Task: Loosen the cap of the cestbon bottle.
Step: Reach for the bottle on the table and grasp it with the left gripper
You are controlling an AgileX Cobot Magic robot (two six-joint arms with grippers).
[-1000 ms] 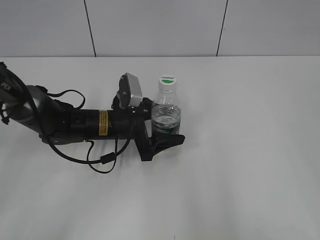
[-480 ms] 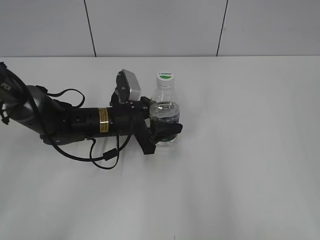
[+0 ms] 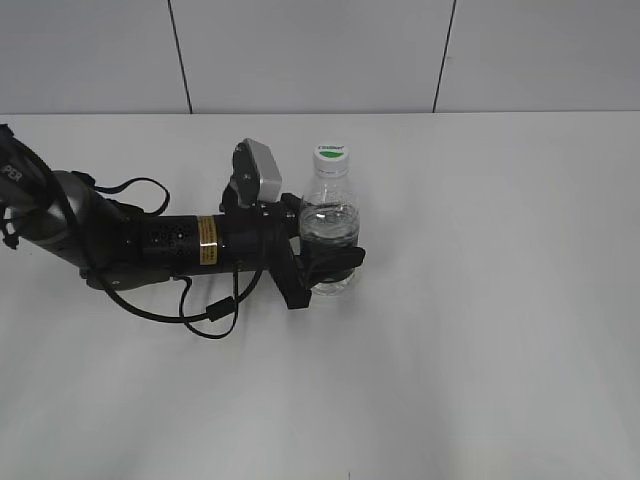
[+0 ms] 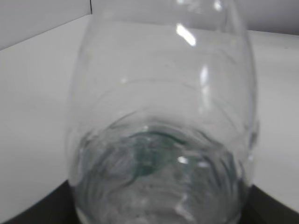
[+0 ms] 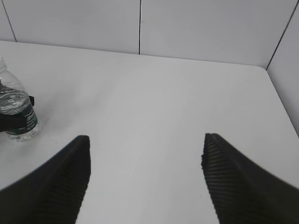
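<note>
Cestbon bottle (image 3: 331, 222) stands upright, clamped between the left jaws

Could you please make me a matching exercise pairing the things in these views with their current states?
Things:
1. cap
2. bottle
3. left end effector
4. right end effector

States:
A. open above bare table
B. clamped around the bottle's lower body
C. upright, held
D. on the bottle's neck, untouched

Pairs: 1-D, 2-C, 3-B, 4-A

White counter (image 3: 480, 330), plain matte top. Pale panelled wall (image 3: 310, 55) along 12 o'clock edge, dark vertical seams between panels.
</note>
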